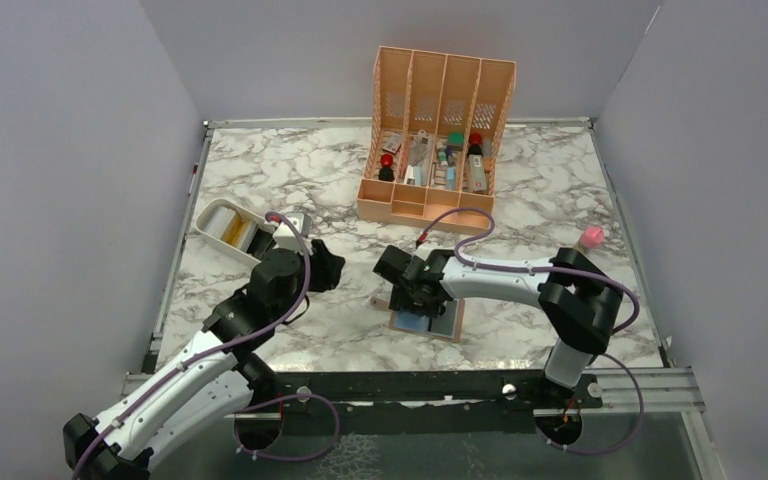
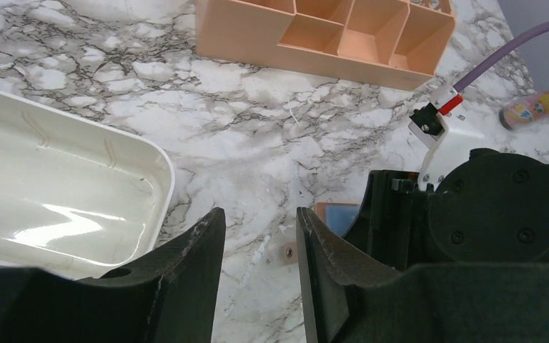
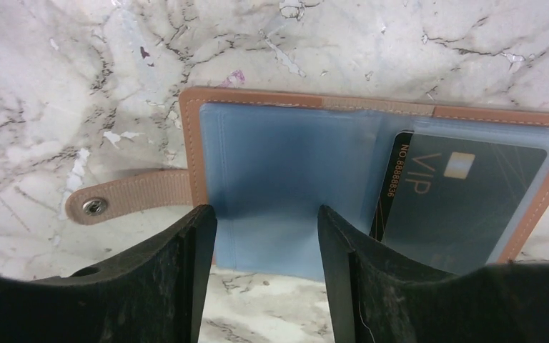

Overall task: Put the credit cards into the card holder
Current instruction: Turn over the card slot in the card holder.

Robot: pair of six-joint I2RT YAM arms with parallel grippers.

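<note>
open card holder under the right gripper, one card in its pocket

top external: the card holder [image 1: 430,325] lies flat on the marble table [image 1: 290,170], just below the centre of the frame. the right gripper [image 1: 412,290] covers part of it, but a blue patch, a dark card, the snap tab and a brown edge show. the left gripper [image 1: 328,265] hangs left of centre, beside the white tray [image 1: 225,228]. a peach organizer [image 1: 435,130] stands at the upper middle.

left wrist: the left gripper [image 2: 257,221] has its jaws spread with nothing between them. past them, low in the frame, a corner of the card holder [image 2: 334,214] peeks out beside the right arm's black body. the white tray [image 2: 164,179] fills the left side, the peach organizer [image 2: 314,43] the top.

right wrist: only here does the card holder [image 3: 286,157] show in full. it is brown-rimmed, spread open, with light blue clear sleeves inside. a dark card [image 3: 457,186] marked "vip" sits in the right-hand pocket. the snap tab [image 3: 125,196] sticks out at the left. the right gripper [image 3: 266,214] has its jaws released over the left sleeve, gripping nothing; whether the tips touch the sleeve is unclear.
</note>
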